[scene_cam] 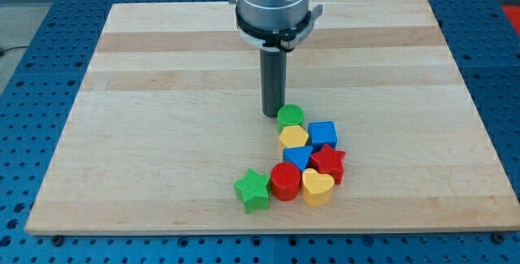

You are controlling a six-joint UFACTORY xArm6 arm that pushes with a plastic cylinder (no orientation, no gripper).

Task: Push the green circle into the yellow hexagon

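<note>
The green circle [291, 117] lies just right of the board's middle and touches the yellow hexagon [293, 137] right below it. My tip [271, 114] stands at the green circle's upper left edge, touching it or nearly so. The rod rises from there to the arm's grey head at the view's top.
Other blocks crowd below and right of the hexagon: a blue cube [322, 132], a blue triangle [298, 157], a red star [328, 162], a red circle [285, 181], a yellow heart [317, 187] and a green star [253, 189]. The wooden board [162, 93] has edges all round.
</note>
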